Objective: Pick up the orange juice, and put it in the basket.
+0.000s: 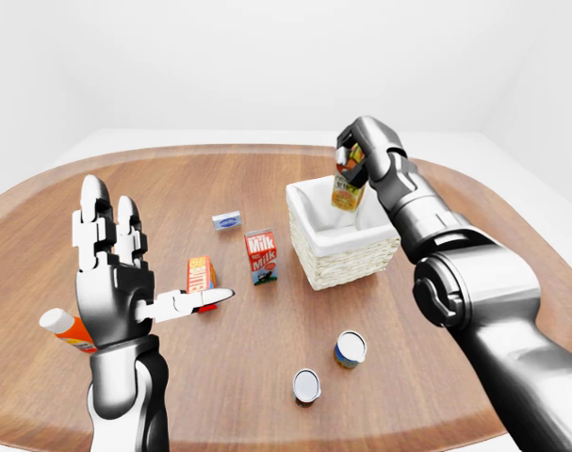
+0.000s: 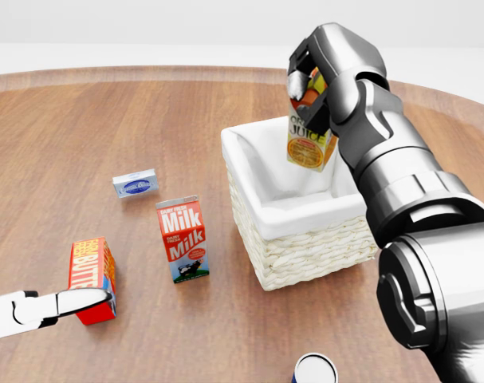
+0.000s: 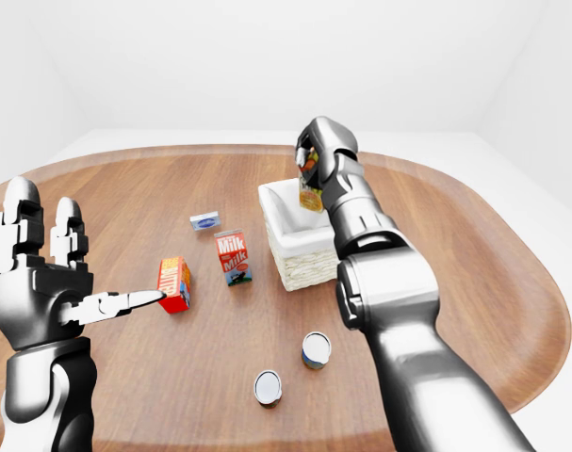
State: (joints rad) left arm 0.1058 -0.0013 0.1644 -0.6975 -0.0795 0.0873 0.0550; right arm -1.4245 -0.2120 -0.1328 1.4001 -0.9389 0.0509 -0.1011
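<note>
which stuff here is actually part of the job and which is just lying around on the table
Part of the job:
orange juice carton, gripped in the right hand
basket, right under the carton

Lying about:
milk carton
butter box
small blue-label box
two cans
orange-capped tube
left hand, open and idle

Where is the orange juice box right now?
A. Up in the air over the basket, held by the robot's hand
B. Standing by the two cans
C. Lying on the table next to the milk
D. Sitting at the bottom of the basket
A: the right hand grips the juice from the top, hanging above the basket, not resting on its white lining.
</note>
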